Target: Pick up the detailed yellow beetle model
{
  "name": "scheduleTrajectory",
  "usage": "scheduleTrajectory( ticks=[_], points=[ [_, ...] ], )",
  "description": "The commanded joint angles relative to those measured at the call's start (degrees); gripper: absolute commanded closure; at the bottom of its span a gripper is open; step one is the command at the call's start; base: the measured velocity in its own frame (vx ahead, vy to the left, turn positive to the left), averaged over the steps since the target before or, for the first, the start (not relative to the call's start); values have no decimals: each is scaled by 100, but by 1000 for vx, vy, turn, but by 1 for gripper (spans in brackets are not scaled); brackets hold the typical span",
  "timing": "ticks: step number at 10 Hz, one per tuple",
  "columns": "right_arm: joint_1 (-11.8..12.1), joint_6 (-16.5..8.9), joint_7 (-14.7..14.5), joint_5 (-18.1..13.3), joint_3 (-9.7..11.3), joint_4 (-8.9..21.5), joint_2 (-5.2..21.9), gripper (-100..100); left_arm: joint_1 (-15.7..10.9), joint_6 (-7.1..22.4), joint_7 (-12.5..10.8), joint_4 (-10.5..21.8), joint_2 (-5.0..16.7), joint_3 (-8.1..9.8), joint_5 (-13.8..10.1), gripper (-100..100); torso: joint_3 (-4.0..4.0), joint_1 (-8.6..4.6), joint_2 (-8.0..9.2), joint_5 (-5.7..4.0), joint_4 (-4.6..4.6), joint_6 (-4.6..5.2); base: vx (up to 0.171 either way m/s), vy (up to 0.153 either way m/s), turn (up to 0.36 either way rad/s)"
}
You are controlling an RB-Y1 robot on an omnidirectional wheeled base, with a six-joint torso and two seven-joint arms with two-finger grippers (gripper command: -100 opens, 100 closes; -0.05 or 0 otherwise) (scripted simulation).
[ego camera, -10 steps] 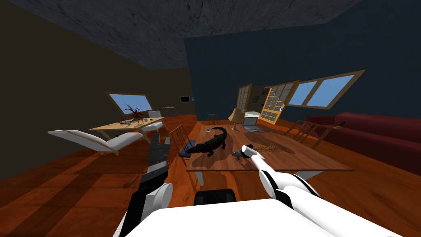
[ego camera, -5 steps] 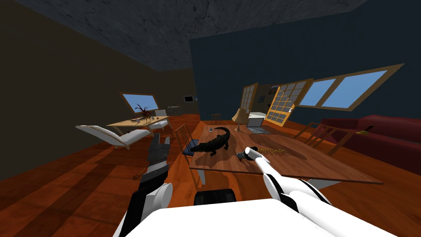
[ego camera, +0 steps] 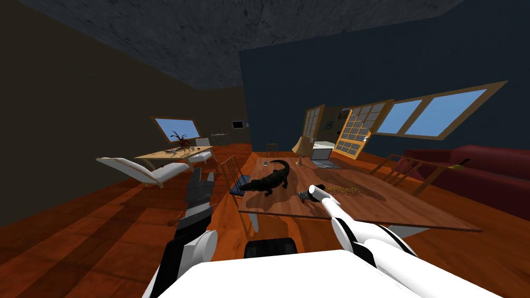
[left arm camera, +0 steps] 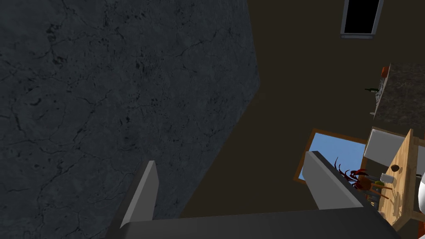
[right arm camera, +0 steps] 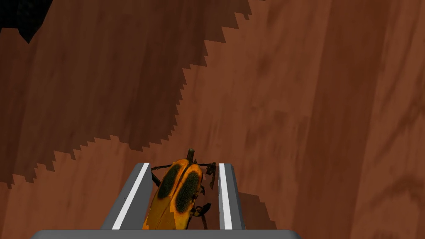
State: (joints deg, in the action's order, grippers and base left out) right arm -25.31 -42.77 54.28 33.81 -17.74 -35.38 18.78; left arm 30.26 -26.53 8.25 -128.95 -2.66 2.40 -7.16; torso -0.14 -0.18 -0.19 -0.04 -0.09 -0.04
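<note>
Clamping the yellow beetle (right arm camera: 178,191), right tool (right arm camera: 183,165) half-closed.

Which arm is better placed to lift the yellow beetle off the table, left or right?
Right. The right gripper has its fingers closed on the yellow beetle on the wooden table. The left gripper is open, raised beside the table, away from it.

The head camera looks down along the table (ego camera: 321,212) from off its near end, the right wrist camera faces that same tabletop at close range over the yellow beetle (right arm camera: 178,195), and the left wrist camera, left of the table, faces the ceiling (left arm camera: 83,83).
</note>
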Motion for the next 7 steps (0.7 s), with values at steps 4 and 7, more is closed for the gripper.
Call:
scheduleTrajectory(
  ticks=[4,7],
  points=[
    [-248,-208,216,-331,255,-165,-292,100,1,0,0,0,1,1,0,0,0,-18,1,-1,0,11,4,-27,-237],
    [-373,-329,348,-517,397,-275,-461,100,1,0,0,0,0,1,0,0,1,-10,1,2,1,10,0,-18,-148]
  ],
)
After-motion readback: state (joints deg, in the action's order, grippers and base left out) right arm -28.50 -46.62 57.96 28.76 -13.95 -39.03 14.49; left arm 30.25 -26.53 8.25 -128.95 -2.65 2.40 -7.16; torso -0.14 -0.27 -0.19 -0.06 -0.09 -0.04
